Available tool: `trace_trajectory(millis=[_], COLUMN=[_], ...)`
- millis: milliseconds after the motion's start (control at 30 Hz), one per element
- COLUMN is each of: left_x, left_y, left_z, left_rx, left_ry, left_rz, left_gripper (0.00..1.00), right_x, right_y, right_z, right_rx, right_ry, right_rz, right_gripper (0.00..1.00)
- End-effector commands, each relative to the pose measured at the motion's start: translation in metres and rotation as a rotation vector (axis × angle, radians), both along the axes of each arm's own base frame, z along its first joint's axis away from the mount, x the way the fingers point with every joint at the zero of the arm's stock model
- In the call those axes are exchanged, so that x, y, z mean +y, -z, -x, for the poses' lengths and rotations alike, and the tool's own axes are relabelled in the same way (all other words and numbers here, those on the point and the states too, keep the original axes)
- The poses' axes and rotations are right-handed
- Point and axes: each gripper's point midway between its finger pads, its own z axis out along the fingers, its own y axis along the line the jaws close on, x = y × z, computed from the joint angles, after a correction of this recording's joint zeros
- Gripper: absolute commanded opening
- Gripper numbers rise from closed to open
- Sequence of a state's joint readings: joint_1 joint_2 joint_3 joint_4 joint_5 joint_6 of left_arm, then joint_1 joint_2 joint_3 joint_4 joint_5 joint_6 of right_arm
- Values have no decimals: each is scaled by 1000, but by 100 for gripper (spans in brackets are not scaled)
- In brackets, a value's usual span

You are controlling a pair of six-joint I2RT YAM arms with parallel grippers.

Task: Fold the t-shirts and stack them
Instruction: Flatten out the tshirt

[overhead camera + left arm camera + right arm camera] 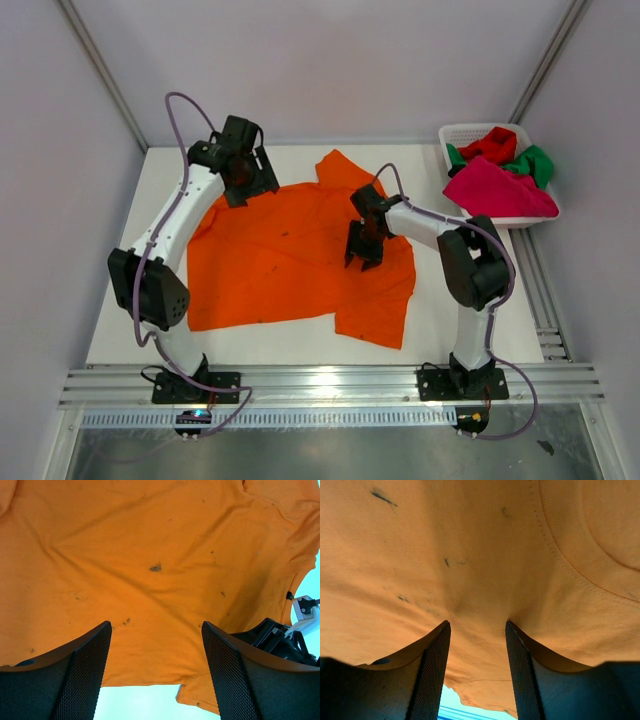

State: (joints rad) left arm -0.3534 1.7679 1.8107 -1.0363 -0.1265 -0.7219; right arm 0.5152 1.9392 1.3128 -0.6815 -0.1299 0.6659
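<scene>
A bright orange t-shirt [285, 260] lies spread flat on the white table; it fills the left wrist view [150, 555] and the right wrist view [470, 555]. My left gripper [245, 178] hovers over the shirt's far left part, jaws wide open and empty [156, 627]. My right gripper [363, 250] is down on the shirt's right part, jaws open with the fingertips pressing into the cloth [477, 625]. A magenta-pink shirt [495, 190], a red shirt [492, 145] and a green shirt [535, 162] lie crumpled in the basket.
The white lattice basket [450, 132] stands at the table's far right corner. The right arm [280, 640] shows at the edge of the left wrist view. A metal rail [330, 385] runs along the near edge. Grey walls enclose the table.
</scene>
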Motion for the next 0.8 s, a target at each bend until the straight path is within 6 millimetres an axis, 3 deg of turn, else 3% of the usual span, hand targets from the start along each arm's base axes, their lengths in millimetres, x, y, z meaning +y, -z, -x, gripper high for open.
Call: trace_trajectory(millis=[0, 300, 767], left_x=[-5, -3, -12], left_y=[-31, -33, -30], left_z=[3, 11, 11], left_rx=[-74, -64, -52], left_ry=[23, 31, 75], left_rz=[44, 43, 73], left_gripper=[76, 75, 75], right_x=[-3, -18, -52], right_y=[-3, 14, 15], right_z=[6, 40, 89], right_rx=[1, 61, 79], right_ry=[31, 97, 166], right_rz=[5, 7, 48], right_gripper=[52, 53, 53])
